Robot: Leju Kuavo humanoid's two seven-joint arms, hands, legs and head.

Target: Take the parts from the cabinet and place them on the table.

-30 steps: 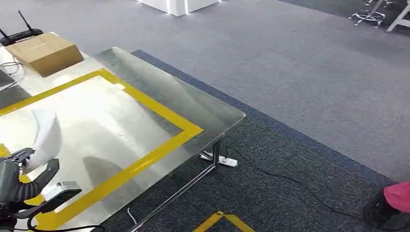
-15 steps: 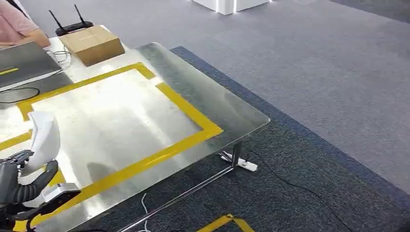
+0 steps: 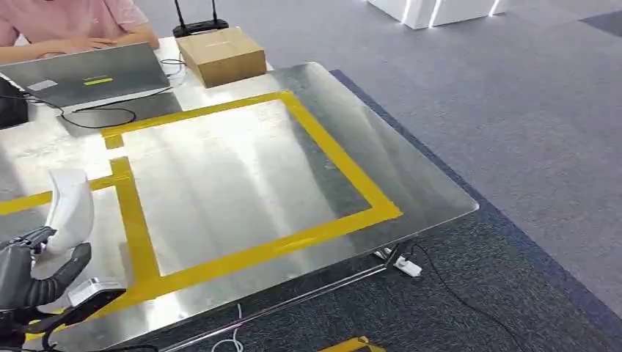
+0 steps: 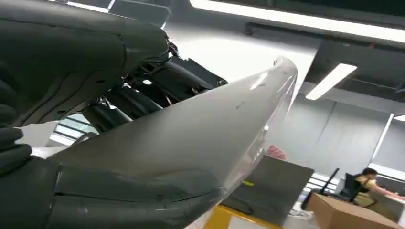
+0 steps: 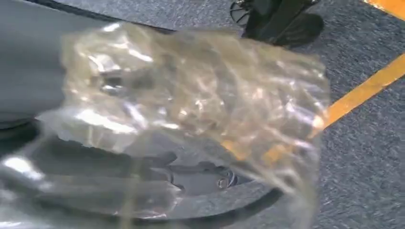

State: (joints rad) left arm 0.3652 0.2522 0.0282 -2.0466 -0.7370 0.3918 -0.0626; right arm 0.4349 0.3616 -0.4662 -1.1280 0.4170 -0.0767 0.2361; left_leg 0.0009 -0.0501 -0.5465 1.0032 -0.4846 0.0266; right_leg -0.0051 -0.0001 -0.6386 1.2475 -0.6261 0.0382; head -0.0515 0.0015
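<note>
1. Part [image 3: 70, 209], white and curved like a moulded shell, is standing upright in the left hand [image 3: 29, 275] at the near left edge of the worktop [image 3: 411, 176], above its yellow tape border [image 3: 139, 235].
2. Judging by its thin wall and smooth sheen, it is probably light and stiff, and slippery; the narrow lower end, where the hand is gripping it now, looks like the sound place to hold, since the broad upper end would lever against the fingers.
3. In the left wrist view the dark fingers [image 4: 157, 81] and the thick thumb [image 4: 110, 195] are clamping the shell [image 4: 210, 129] from both sides, so the hold seems firm.
4. The left arm is coming in low from the corner, its hand raised just above the steel surface, not yet setting the part down.
5. In the right wrist view a crinkled clear plastic bag [image 5: 191, 105] is covering most of the picture above grey carpet [image 5: 363, 143]; I cannot tell whether the right hand is holding it or how its fingers are lying.
</note>
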